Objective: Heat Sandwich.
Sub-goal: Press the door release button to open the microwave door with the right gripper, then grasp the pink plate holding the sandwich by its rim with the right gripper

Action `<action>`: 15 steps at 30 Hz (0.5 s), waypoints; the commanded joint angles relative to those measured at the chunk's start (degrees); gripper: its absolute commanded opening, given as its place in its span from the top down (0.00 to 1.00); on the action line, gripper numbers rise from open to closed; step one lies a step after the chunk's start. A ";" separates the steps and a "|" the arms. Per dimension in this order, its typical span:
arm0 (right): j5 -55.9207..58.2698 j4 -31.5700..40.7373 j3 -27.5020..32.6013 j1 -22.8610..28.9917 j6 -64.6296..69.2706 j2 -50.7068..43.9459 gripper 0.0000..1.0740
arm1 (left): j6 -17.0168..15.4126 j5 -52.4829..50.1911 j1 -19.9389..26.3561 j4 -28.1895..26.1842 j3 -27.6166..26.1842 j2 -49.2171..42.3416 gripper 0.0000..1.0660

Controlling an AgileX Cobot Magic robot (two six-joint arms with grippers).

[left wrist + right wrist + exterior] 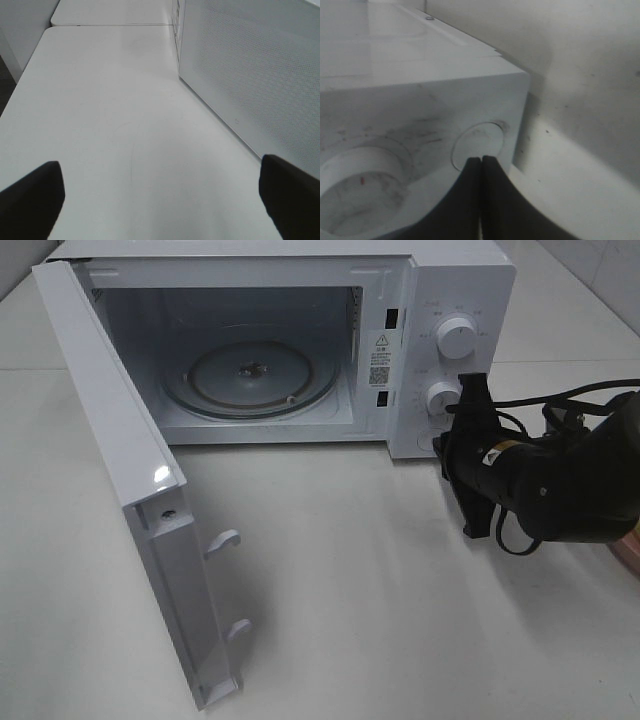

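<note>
Microwave (440,280) door (120,440) stands wide, glass turntable (250,380) bare; the sandwich shows in no view, so its bearing from either arm cannot be told; right jaws, pressed shut and empty, sit at the panel's lowest button (477,142); left jaws gape empty above the counter (350,570).

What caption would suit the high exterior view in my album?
Microwave door open, turntable empty, right end effector shut at the control panel.
</note>
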 commanded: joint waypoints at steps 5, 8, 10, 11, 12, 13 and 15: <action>6.13 -4.35 5.50 -0.29 -1.72 -6.88 0.98 | -0.34 -0.52 0.17 -0.23 0.17 -1.60 0.05; 8.54 -4.70 6.93 -0.29 -1.89 -8.48 0.98 | -0.34 -0.52 0.17 -0.23 0.17 -1.60 0.05; 12.43 -4.70 8.54 -0.29 -1.89 -11.23 0.98 | -0.34 -0.52 0.17 -0.23 0.17 -1.60 0.05; 12.43 -4.70 8.54 -0.29 -1.89 -11.23 0.98 | -0.34 -0.52 0.17 -0.23 0.17 -1.60 0.05; 13.69 -4.70 8.94 -0.29 -1.89 -12.32 0.97 | -0.34 -0.52 0.17 -0.23 0.17 -1.60 0.05; 14.84 -4.70 9.11 -0.29 -2.12 -13.18 0.97 | -0.34 -0.52 0.17 -0.23 0.17 -1.60 0.05; 19.42 -4.70 9.40 -0.29 -3.84 -16.50 0.96 | -0.34 -0.52 0.17 -0.23 0.17 -1.60 0.05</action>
